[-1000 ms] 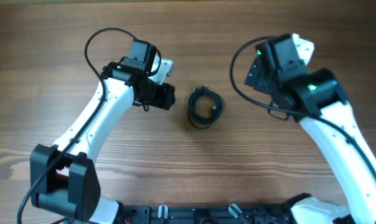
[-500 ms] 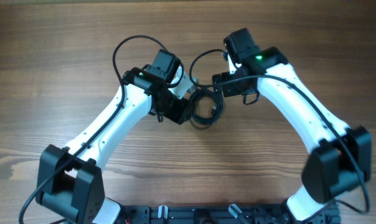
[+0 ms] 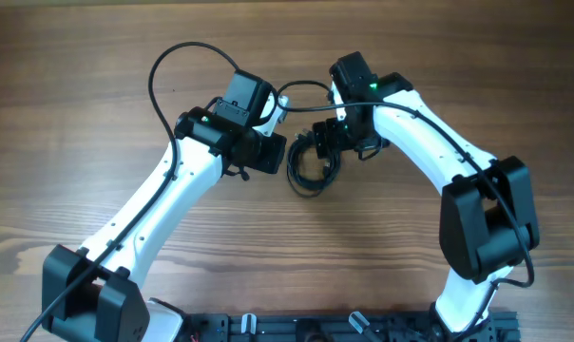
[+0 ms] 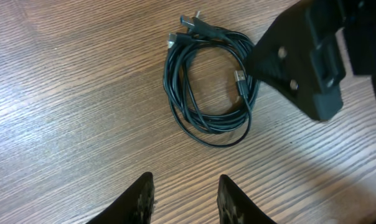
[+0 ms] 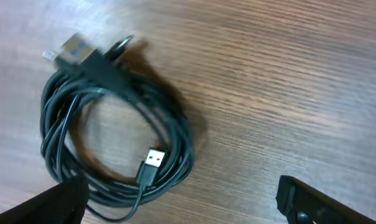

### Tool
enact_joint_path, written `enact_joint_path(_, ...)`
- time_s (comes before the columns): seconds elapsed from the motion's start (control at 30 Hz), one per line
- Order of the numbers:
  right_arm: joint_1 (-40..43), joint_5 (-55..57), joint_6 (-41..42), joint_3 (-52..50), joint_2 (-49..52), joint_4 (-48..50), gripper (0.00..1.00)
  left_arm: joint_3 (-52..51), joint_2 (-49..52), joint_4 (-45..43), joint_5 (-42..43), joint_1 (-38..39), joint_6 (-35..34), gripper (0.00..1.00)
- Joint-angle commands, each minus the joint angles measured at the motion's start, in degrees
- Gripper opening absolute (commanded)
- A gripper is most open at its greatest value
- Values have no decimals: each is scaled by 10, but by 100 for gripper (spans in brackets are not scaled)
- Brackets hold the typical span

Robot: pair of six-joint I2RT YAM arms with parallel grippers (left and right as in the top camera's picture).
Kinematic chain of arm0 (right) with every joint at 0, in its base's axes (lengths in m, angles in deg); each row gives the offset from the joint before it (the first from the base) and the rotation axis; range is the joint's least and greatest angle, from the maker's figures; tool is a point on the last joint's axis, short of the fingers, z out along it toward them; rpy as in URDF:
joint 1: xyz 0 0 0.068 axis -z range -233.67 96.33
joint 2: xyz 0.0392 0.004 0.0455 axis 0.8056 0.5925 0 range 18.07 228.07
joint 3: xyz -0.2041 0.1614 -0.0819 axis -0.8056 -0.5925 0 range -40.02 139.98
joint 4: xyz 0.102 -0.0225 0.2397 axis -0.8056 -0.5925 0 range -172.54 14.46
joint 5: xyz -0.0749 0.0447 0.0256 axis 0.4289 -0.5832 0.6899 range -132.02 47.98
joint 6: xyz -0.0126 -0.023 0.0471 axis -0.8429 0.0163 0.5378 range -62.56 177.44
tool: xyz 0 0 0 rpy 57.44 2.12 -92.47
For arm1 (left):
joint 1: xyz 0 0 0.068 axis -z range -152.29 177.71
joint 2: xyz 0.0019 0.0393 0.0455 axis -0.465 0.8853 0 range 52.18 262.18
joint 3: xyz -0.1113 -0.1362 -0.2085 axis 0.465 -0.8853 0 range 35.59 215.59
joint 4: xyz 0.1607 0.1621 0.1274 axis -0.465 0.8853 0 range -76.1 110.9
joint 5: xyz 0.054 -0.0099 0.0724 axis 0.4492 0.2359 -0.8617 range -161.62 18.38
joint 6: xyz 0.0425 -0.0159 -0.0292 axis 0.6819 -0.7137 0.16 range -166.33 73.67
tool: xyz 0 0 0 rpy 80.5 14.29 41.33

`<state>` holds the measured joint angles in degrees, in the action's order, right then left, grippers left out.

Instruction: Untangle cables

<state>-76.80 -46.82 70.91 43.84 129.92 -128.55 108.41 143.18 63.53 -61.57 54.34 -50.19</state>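
Note:
The cables (image 3: 311, 169) lie as one small dark coiled bundle on the wooden table, between my two grippers. In the left wrist view the coil (image 4: 175, 93) sits ahead of my left gripper (image 4: 185, 190), which is open and empty, with bare wood between its fingertips. My left gripper (image 3: 279, 154) is just left of the bundle. My right gripper (image 3: 322, 148) hovers over the bundle's upper right edge. In the right wrist view the coil (image 5: 175, 134) shows a silver USB plug (image 5: 152, 160), and my right gripper (image 5: 182, 205) is open wide, its left finger over the coil's edge.
The wooden table (image 3: 78, 114) stretches out on all sides. The thicker black arm wires (image 3: 301, 87) loop above the left wrist (image 3: 173, 57) and near the right wrist. My right gripper's black body (image 4: 306, 62) fills the upper right of the left wrist view.
My right arm has swung in from the right to above the bundle's upper right edge. My left arm moved toward the bundle, then drew back slightly. The cables have not moved.

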Motion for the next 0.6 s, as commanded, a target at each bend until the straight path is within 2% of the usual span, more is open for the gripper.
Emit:
enact_joint_path(0.0, 41, 10, 94, 38, -14, 16, 99, 4, -14, -1, -29, -2, -16, 35)
enact_joint_path(0.17, 84, -43, 90, 40, -33, 41, 100, 4, -14, -1, -31, -2, -16, 36)
enact_joint_path(0.3, 97, -42, 72, 36, -33, 23, 100, 4, -13, -2, -31, -2, -16, 37)
enact_joint_path(0.43, 97, -27, 55, 36, -33, 24, 100, 4, -13, -1, -31, -2, -16, 41)
enact_joint_path(0.57, 96, -57, -3, 36, -33, 4, 100, 4, -13, 3, -31, -1, -16, 43)
